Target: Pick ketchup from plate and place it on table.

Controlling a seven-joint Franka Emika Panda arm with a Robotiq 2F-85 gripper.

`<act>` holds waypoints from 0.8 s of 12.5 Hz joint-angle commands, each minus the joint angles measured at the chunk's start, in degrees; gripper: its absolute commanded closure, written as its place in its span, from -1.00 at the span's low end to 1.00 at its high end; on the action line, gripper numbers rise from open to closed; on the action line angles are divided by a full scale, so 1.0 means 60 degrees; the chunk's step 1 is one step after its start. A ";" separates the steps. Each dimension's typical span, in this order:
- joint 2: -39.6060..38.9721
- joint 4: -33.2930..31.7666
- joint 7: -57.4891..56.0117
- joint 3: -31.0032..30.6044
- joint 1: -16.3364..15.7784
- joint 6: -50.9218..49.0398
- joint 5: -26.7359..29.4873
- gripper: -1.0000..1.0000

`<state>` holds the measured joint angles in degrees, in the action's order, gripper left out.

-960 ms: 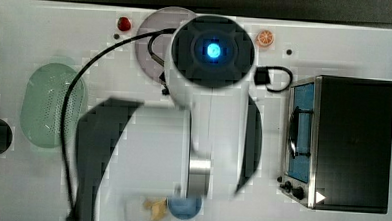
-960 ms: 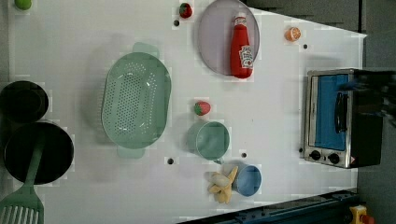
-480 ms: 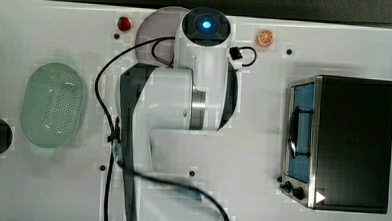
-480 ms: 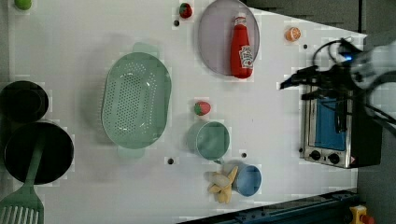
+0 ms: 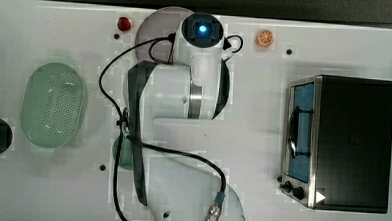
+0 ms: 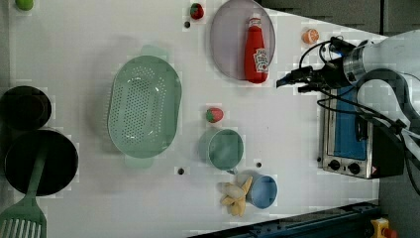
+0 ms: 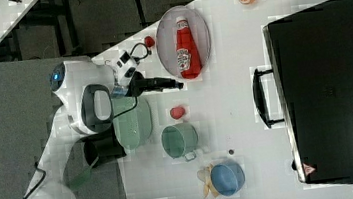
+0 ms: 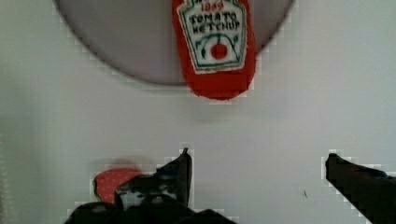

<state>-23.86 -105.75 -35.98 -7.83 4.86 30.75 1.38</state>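
the step in hand is the approach: the end effector (image 8: 257, 182) is spread wide and holds nothing, its two dark fingers (image 8: 180, 175) well apart over bare counter (image 8: 70, 130). the ketchup (image 8: 214, 44) lies flat ahead of the fingers, its base end nearest them and overhanging the plate (image 8: 116, 42) rim a little, its cap end pointing away. in the left view the end effector (image 6: 289, 83) hangs just beside the plate (image 6: 225, 39), close to the base of the ketchup (image 6: 256, 49), not touching it. a small strawberry (image 8: 109, 182) sits on the counter behind one finger.

nothing is lifted yet, so the pick is not begun. the next move, as i judge it, calls for carrying the end effector forward over the bottle's body, lining the fingers across its narrow width, lowering until they straddle it, then pinching. the bottle may roll if one finger nudges it first
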 commanded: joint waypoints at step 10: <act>-0.2638 0.1327 -0.0750 -0.0097 -0.0153 0.2983 -0.0959 -1.00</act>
<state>-40.23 -100.04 -38.13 -8.60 4.20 47.81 -4.51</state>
